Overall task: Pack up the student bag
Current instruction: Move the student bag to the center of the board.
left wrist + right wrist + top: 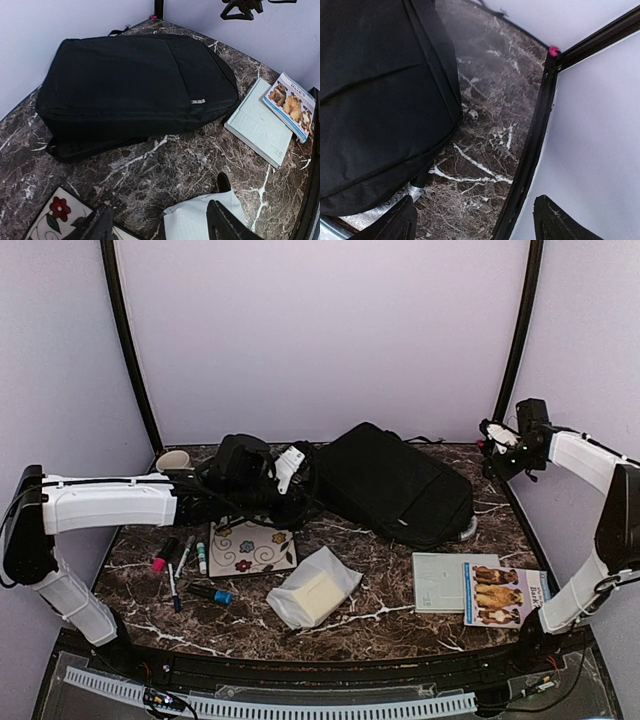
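Observation:
The student bag (395, 485), a large black backpack, lies flat and zipped at the back middle of the marble table. It fills the upper left wrist view (135, 85) and the left of the right wrist view (380, 90). A grey-white loop (468, 530) shows at its right corner. My left gripper (290, 468) hovers just left of the bag, open and empty, its fingertips (95, 225) wide apart. My right gripper (497, 445) is raised at the back right corner beside the frame post, open and empty, fingertips (390, 225) wide apart.
Loose on the table are a floral notebook (250, 545), several markers (180, 560), a plastic bag with a yellow block (312, 590), a pale book (450, 580), an animal-cover book (505, 595) and a cup (172, 460). A black frame post (535, 140) stands at the right edge.

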Controlling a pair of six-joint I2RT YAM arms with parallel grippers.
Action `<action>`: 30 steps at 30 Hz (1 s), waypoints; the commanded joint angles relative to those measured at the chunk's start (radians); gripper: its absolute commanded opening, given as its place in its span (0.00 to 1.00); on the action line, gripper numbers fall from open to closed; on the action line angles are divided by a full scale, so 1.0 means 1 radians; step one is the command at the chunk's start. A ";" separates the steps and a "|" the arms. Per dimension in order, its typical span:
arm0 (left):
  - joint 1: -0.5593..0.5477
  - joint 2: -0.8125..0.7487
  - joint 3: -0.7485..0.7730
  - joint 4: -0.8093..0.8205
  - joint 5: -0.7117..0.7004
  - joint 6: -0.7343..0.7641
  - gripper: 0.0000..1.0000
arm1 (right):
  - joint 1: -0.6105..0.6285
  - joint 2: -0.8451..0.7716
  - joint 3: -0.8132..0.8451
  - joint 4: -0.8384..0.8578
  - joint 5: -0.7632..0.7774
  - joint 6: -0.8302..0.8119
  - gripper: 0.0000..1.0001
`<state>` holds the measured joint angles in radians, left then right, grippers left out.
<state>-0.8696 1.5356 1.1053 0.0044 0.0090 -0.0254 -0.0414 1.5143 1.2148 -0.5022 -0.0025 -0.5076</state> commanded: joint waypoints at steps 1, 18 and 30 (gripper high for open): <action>-0.015 0.043 0.062 -0.022 0.043 -0.058 0.67 | -0.009 0.089 0.058 -0.088 -0.042 -0.008 0.80; -0.022 0.252 0.235 -0.107 0.030 -0.136 0.66 | 0.014 0.353 0.158 -0.287 -0.354 0.005 0.71; -0.015 0.304 0.260 -0.155 -0.120 -0.145 0.66 | 0.267 0.343 0.079 -0.356 -0.507 -0.033 0.64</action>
<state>-0.8860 1.8214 1.3365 -0.1093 -0.0105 -0.1547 0.1089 1.8721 1.3132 -0.8108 -0.3962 -0.5228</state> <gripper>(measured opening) 0.663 0.645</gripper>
